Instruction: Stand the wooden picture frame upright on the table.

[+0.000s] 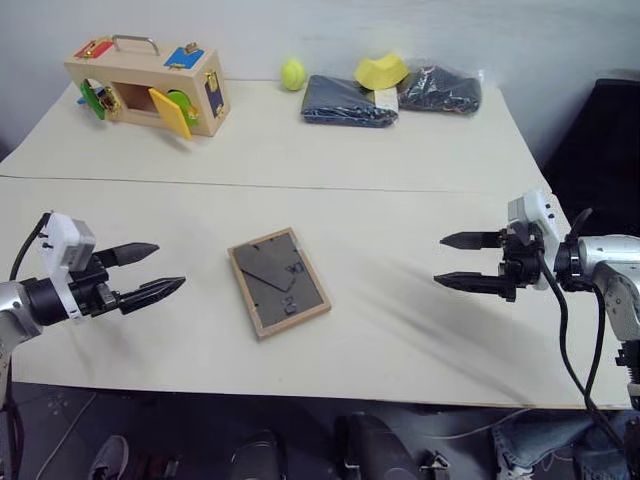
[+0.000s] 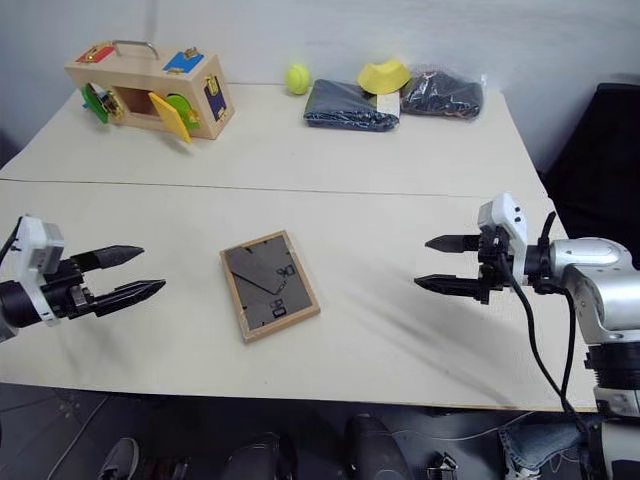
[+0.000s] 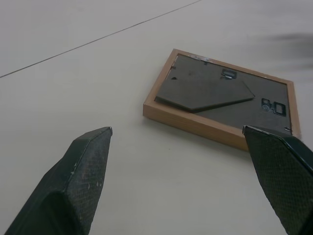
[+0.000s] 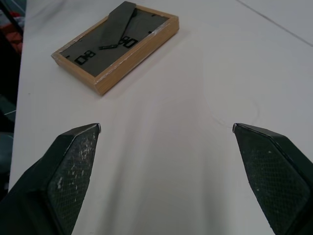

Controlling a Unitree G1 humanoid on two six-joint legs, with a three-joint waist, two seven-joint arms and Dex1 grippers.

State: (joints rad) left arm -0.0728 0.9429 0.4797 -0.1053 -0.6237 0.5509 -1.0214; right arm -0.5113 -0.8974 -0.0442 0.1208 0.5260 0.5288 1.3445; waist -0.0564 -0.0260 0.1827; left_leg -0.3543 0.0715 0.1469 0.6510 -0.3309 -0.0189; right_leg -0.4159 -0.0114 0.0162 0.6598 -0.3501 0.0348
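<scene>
As the wooden picture frame (image 1: 278,282) lies face down at the picture's centre on the table (image 1: 400,170), the left gripper (image 1: 158,270) and right gripper (image 1: 452,260) flank it, spread wide and empty, probably ready to lift it.

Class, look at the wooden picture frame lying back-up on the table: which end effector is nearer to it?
Left. The left end effector sits close beside the wooden picture frame; the right end effector hovers farther off on the opposite side.

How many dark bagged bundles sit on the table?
2, both at the table's far edge: one bundle beside the tennis ball, another to the right of the yellow item.
</scene>
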